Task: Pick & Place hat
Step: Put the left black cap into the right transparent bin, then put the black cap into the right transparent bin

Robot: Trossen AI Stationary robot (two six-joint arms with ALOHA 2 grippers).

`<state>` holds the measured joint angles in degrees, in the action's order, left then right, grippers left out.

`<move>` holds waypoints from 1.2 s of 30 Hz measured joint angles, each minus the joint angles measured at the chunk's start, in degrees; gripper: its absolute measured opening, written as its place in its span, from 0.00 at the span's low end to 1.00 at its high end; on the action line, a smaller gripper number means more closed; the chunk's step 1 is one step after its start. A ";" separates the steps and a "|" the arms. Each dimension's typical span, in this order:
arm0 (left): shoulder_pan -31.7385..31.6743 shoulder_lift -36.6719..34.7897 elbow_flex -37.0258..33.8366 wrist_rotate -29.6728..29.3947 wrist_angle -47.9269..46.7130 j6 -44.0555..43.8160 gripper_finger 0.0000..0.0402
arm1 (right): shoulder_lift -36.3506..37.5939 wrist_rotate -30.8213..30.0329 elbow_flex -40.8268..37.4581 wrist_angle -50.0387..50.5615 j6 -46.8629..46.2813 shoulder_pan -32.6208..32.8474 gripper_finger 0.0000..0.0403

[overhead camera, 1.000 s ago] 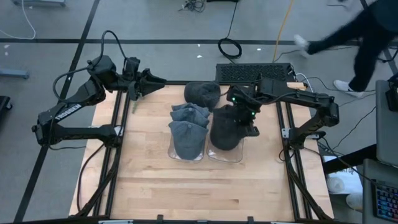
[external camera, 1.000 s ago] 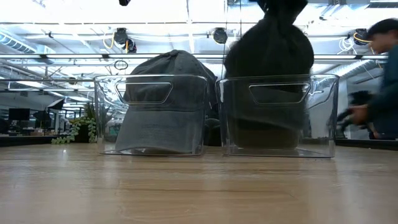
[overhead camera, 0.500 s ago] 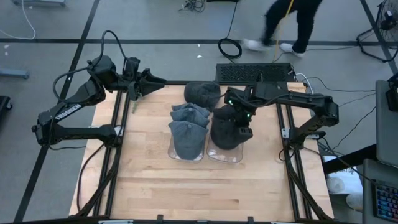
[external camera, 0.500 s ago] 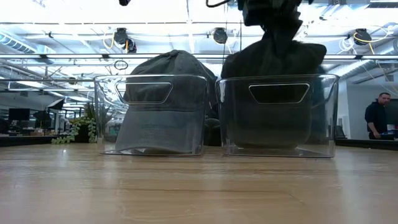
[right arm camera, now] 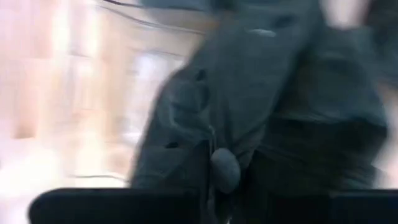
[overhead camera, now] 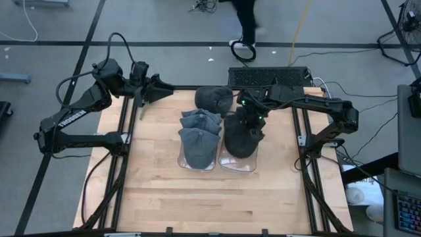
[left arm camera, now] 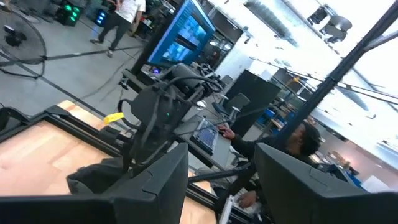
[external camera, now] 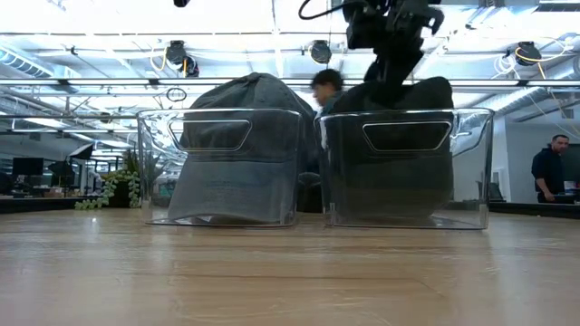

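Note:
A dark hat (overhead camera: pixel 241 137) sits in the right clear bin (external camera: pixel 405 167); its crown shows just above the rim in the low view (external camera: pixel 399 100). My right gripper (overhead camera: pixel 250 119) stands right over it (external camera: pixel 391 71), just opening at its top. The right wrist view is filled by the hat (right arm camera: pixel 261 93) with its crown button (right arm camera: pixel 224 168). Grey hats (overhead camera: pixel 199 137) are stacked in the left clear bin (external camera: pixel 217 167). Another dark hat (overhead camera: pixel 214 99) lies on the table by the far edge. My left gripper (overhead camera: pixel 156 88) waits open at the far left corner (left arm camera: pixel 221 180). My right gripper is letting go of the dark hat at its crown top, beside the button (right arm camera: pixel 214 140), the two fingers starting to open. The fingers (external camera: pixel 390 65) come from above, pointing down. The hat's lower part rests inside the right bin, reaching well below the fingers.
The two clear bins stand side by side mid-table, with bare wood (overhead camera: pixel 197 197) toward the near edge. A black grille-faced box lies beyond the far edge. People move in the room behind (external camera: pixel 548 172).
My right gripper has gone down and a little toward the table's left and far edge, lowering the dark hat. The hat stood bunched tall above the bin rim; now it has sunk into the right bin with only its crown above the rim. A person has walked past behind.

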<state>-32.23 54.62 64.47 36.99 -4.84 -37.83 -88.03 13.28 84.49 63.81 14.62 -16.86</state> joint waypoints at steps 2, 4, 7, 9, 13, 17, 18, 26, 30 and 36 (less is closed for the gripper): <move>0.00 0.00 0.00 1.30 -0.02 -0.08 0.49 | 0.00 5.34 0.00 -0.08 0.00 0.08 0.17; 0.01 0.00 0.00 2.70 -0.01 -0.26 0.49 | 0.00 10.21 0.00 -0.06 -0.36 0.47 0.20; 0.00 0.00 0.00 3.53 0.01 -0.22 0.49 | 0.60 8.60 0.00 -0.27 -1.82 0.95 0.26; 0.00 -0.01 0.00 3.53 0.03 -0.16 0.49 | 1.76 4.28 0.00 -0.33 -1.93 0.98 0.30; 0.00 0.06 0.00 3.23 0.37 1.36 0.49 | 4.85 -4.25 0.07 -2.61 -2.05 0.54 0.38; 0.00 0.08 0.00 -0.50 0.37 3.83 0.49 | 9.15 -4.67 0.07 -9.03 -6.55 -0.33 0.44; 0.00 0.08 0.00 -1.60 0.38 4.53 0.49 | 10.29 -4.94 0.09 -11.41 -8.47 -0.44 0.45; 0.00 0.10 0.00 -9.07 0.37 9.26 0.49 | 16.20 -20.21 0.13 -25.90 -15.29 -0.42 0.57; 0.00 0.12 0.00 -12.63 0.37 10.58 0.49 | 17.29 -23.91 0.13 -29.18 -15.23 -0.44 0.66; 0.00 0.12 0.00 -15.98 0.35 10.62 0.49 | 17.53 -23.76 0.13 -31.24 -15.25 -0.44 0.82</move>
<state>-32.23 54.74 64.47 21.01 -4.49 -27.21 -70.50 -10.48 84.62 32.57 -0.63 -17.30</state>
